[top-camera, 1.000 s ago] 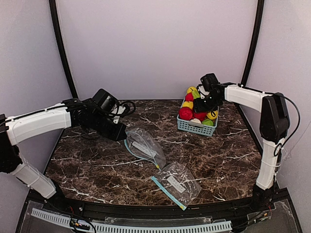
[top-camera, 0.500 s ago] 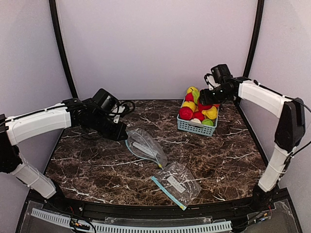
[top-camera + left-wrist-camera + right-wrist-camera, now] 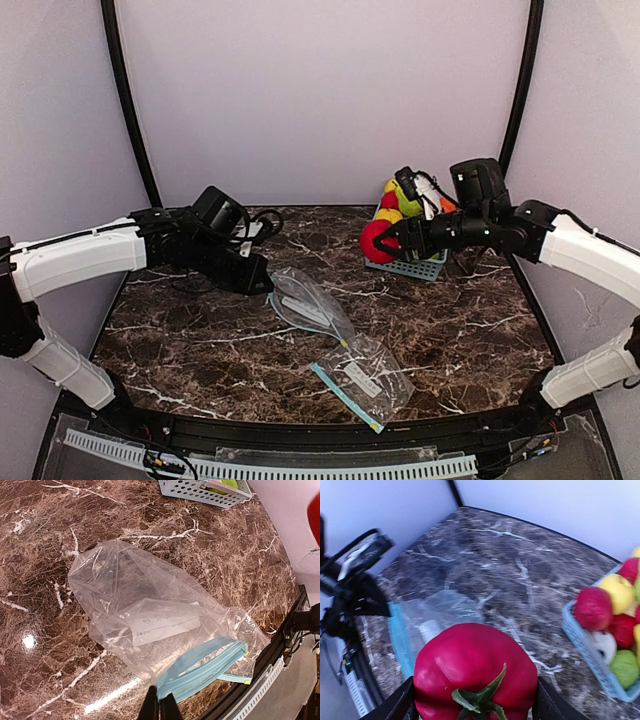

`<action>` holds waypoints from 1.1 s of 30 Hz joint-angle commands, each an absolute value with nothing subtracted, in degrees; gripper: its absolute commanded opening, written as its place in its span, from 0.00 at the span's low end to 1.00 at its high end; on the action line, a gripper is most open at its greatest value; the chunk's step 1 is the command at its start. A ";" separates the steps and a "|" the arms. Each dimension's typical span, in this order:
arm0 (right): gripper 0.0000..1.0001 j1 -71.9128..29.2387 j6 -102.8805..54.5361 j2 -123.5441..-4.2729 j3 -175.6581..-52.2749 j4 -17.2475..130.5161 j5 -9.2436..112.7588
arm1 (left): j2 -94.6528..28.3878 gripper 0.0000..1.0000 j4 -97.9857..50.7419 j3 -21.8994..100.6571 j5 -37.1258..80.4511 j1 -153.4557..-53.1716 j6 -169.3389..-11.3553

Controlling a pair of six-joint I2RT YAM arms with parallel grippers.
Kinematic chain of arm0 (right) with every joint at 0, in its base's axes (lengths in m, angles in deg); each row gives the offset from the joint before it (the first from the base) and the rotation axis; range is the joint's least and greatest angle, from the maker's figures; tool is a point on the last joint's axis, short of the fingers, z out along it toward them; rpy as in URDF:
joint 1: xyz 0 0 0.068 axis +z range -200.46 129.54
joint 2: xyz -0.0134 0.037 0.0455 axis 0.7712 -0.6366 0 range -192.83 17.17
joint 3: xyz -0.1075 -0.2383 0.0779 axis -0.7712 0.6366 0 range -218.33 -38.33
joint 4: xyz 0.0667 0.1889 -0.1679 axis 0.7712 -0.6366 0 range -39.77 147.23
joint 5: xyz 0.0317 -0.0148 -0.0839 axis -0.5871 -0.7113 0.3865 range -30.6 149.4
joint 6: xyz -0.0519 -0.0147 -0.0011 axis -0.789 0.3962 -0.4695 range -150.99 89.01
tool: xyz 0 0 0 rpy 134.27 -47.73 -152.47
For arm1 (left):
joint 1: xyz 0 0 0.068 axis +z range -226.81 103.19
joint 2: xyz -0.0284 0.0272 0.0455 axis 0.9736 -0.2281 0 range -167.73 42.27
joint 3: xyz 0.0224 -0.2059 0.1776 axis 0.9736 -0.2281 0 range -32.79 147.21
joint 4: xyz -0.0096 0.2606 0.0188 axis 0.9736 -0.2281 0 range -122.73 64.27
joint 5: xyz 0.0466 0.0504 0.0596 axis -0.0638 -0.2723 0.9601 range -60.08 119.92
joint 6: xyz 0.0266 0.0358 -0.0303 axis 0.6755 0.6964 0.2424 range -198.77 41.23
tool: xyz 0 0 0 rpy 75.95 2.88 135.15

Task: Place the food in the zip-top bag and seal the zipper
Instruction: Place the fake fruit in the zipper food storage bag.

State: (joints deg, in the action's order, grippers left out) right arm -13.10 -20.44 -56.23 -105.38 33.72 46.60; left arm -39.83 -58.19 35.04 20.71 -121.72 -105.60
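A clear zip-top bag (image 3: 305, 305) with a light-blue zipper lies mid-table, its mouth gaping a little. My left gripper (image 3: 262, 287) is shut on the zipper's corner; in the left wrist view the fingertips pinch the blue strip (image 3: 200, 672) at the gripper (image 3: 160, 707). A glossy red tomato-shaped toy (image 3: 475, 672) with a green stem sits between the right gripper's (image 3: 476, 702) jaws. The right gripper (image 3: 385, 242) holds that red food (image 3: 375, 240) in the air, just left of the basket. The bag (image 3: 435, 615) lies below and beyond it.
The light-blue slatted basket (image 3: 405, 266) at the back right holds several red, yellow and green toy fruits (image 3: 615, 592). A second clear bag (image 3: 365, 375) with a blue zipper lies near the front edge, partly under the first bag's end.
The right arm has swung round and carried the red fruit from over the basket to its left side, toward the bag. The left gripper has shifted slightly right with the bag corner.
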 commanded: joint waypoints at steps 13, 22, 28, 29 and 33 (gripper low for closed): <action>0.62 11.29 -14.03 -66.35 -101.18 59.81 39.00 | -35.09 0.01 -55.02 29.76 19.39 -121.98 -107.78; 0.61 12.64 -10.19 -75.48 -106.16 58.67 44.45 | -34.55 0.01 -54.73 29.29 18.93 -121.99 -107.69; 0.60 12.56 -7.68 -78.65 -108.15 55.29 53.59 | -33.89 0.01 -54.73 29.18 18.67 -121.99 -107.72; 0.60 12.60 -7.36 -79.04 -108.32 54.90 54.73 | -33.88 0.01 -54.73 29.17 18.63 -121.95 -107.74; 0.59 12.64 -5.67 -80.67 -109.26 53.42 59.10 | -34.21 0.01 -54.38 29.24 17.88 -121.98 -107.77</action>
